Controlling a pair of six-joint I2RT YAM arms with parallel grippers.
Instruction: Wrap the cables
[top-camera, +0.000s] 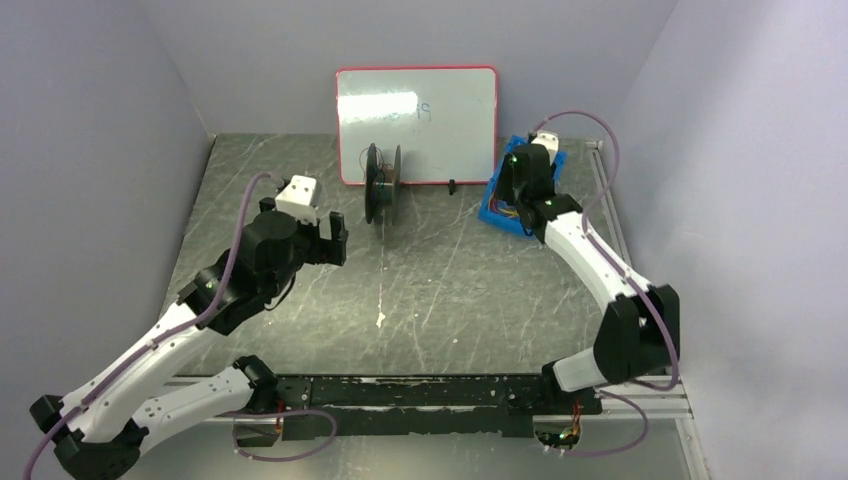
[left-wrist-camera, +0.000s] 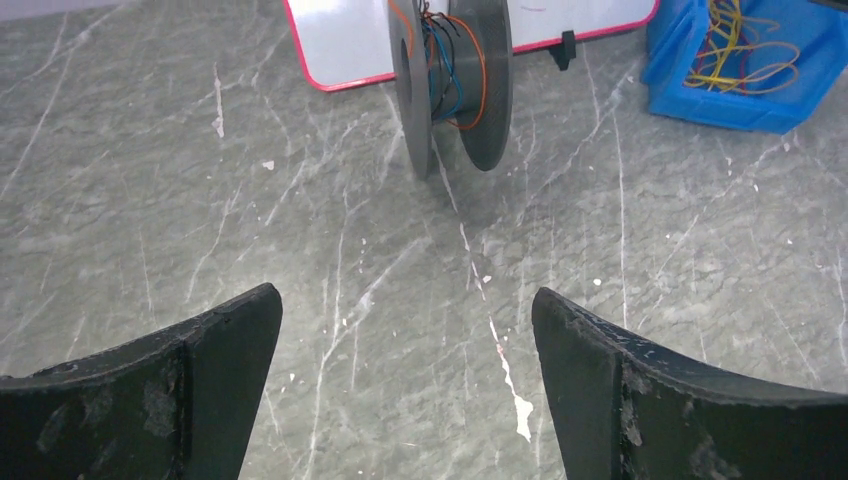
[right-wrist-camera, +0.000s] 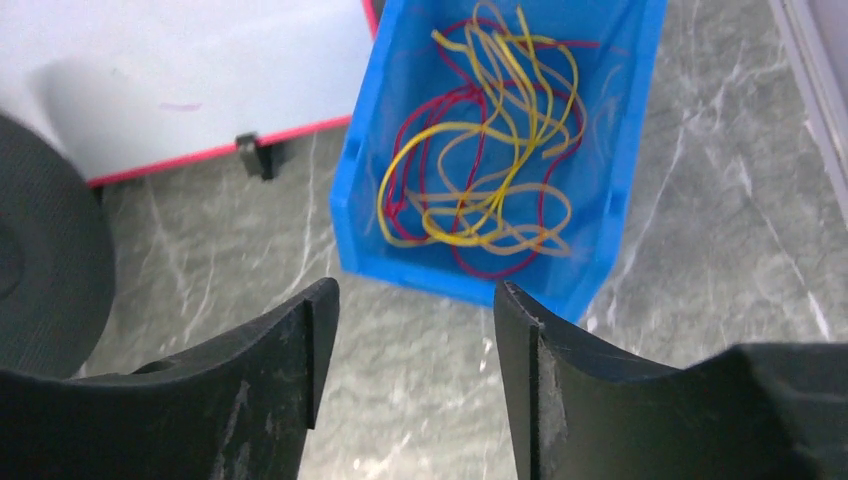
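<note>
The cables (right-wrist-camera: 482, 165) are thin yellow and red wires lying in a loose tangle inside a blue bin (right-wrist-camera: 357, 185) at the back right of the table. My right gripper (right-wrist-camera: 415, 295) hovers just short of the bin's near wall; its jaws stand apart with nothing between them. In the top view it (top-camera: 510, 195) covers much of the bin (top-camera: 492, 212). A dark spool (left-wrist-camera: 450, 80) with a few wires wound on it stands upright in front of the whiteboard. My left gripper (left-wrist-camera: 405, 300) is wide open over bare table, short of the spool, the bin and cables (left-wrist-camera: 738, 45) off to its right.
A red-framed whiteboard (top-camera: 416, 125) leans against the back wall behind the spool (top-camera: 383, 183). Grey walls close in the left and right sides. A metal rail (top-camera: 610, 200) runs along the table's right edge, next to the bin.
</note>
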